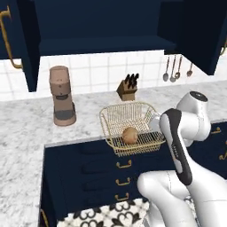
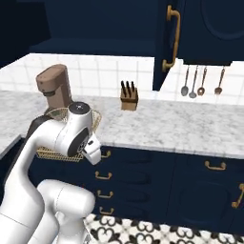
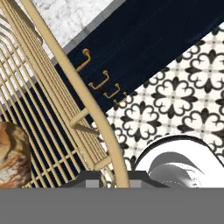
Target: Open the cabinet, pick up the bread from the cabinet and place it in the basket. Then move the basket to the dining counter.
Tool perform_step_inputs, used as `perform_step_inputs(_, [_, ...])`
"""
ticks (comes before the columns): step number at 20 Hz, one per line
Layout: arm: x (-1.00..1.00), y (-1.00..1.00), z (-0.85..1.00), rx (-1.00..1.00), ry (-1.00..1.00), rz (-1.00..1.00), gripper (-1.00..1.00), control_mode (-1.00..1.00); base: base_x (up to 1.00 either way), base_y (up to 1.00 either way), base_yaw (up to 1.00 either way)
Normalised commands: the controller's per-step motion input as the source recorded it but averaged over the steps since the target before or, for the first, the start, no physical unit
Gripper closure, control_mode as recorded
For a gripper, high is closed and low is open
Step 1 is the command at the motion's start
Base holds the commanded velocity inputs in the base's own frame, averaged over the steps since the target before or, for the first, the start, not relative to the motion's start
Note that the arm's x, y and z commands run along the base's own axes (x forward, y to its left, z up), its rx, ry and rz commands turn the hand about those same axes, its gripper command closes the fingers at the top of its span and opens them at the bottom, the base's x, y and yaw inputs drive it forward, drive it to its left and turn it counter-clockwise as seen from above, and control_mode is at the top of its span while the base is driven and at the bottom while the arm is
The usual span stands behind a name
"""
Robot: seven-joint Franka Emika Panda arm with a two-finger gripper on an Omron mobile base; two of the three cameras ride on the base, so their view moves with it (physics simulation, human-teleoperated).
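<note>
Basket [image 1: 133, 125] is held in the air at the front edge of the marble worktop [image 1: 26, 128], overhanging the navy drawers [image 1: 119, 170], with the bread [image 1: 130, 135] inside near its front. Gripper [image 3: 114, 178] pinches the basket's rim wire, fingers pressed together on it. Coffee machine [image 1: 62, 95] stands left of the basket, knife block [image 1: 128, 87] behind it, utensils [image 1: 173, 68] hang on the tile wall. Cabinet [image 1: 102, 26] doors stand open above. In the right base view the arm hides most of the basket [image 2: 57, 152]. Hand view shows patterned floor [image 3: 183, 100] below.
</note>
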Motion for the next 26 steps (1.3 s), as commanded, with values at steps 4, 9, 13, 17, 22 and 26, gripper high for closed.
perform_step_inputs(4, [0.00, 0.00, 0.00, 0.00, 0.00, 0.00, 1.00, 1.00, -0.46, -0.48, -0.36])
perform_step_inputs(9, [0.00, 0.00, 0.00, 0.00, 0.00, 0.00, 1.00, 1.00, 0.01, -0.72, -0.77])
perform_step_inputs(13, [0.00, 0.00, 0.00, 0.00, 0.00, 0.00, 1.00, 1.00, 0.03, -0.56, -0.84])
perform_step_inputs(17, [0.00, 0.00, 0.00, 0.00, 0.00, 0.00, 1.00, 1.00, 0.03, -0.50, -0.86])
perform_step_inputs(22, [0.00, 0.00, 0.00, 0.00, 0.00, 0.00, 1.00, 1.00, 0.04, -0.43, -0.88])
perform_step_inputs(26, [0.00, 0.00, 0.00, 0.00, 0.00, 0.00, 1.00, 1.00, 0.05, -0.39, -0.89])
